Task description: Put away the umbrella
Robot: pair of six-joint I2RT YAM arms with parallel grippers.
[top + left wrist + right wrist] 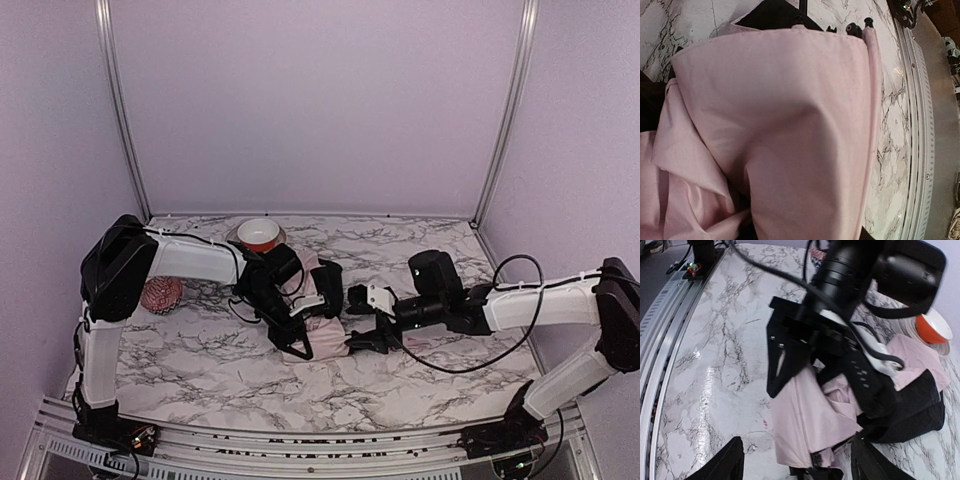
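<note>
The umbrella's (790, 140) pale pink fabric fills nearly the whole view in loose folds and hides the fingers. Beyond them, black lining (775, 12) shows over the fabric's top edge, with small black rib tips (852, 28) just beside it. To the fingers' right lies marbled worktop (890, 125), edged by a metal rail (935, 125).

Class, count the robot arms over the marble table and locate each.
2. The left arm reaches from the left onto the umbrella; the right arm reaches from the right toward it.
</note>
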